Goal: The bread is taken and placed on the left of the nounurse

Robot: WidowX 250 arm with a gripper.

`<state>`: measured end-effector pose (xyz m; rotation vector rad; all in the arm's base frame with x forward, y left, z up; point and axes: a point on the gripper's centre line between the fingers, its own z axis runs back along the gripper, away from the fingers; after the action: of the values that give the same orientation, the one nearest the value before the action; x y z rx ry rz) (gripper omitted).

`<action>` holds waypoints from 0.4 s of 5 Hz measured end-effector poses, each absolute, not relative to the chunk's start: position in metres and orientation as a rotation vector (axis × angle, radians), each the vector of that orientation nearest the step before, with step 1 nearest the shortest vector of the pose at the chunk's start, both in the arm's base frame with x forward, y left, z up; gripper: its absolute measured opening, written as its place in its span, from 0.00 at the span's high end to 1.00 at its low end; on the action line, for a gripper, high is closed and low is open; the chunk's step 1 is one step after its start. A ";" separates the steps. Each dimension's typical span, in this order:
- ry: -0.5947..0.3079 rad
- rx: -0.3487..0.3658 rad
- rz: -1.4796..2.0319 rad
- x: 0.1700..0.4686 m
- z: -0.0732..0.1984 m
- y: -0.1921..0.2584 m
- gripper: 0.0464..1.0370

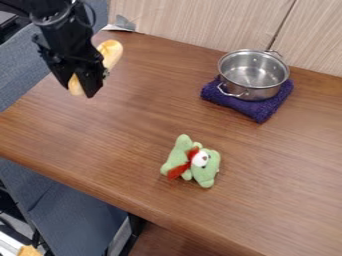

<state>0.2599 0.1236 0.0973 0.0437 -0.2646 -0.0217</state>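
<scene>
At the upper left, my black gripper [81, 86] is shut on the bread [111, 52], a long pale yellow piece. One end of the bread shows above and to the right of the gripper, the other end below between the fingers; its middle is hidden by them. The bread is over the table's left part; it is held clear of the wood. A green plush toy [209, 165] with a red scarf and white on its face lies on the table at the lower centre, well to the right of and nearer the camera than the gripper.
A steel pot [253, 75] with two handles stands on a folded purple cloth [259, 107] at the upper right. The brown table's [73, 176] front edge runs from the left side down to the lower right. A light wooden panel [194, 22] stands along the back.
</scene>
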 end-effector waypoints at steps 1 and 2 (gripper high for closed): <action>-0.221 0.023 -0.065 0.233 0.075 0.123 0.45; -0.228 -0.010 -0.102 0.214 0.053 0.119 0.45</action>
<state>0.2138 0.1189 0.0527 -0.0095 -0.2275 -0.1017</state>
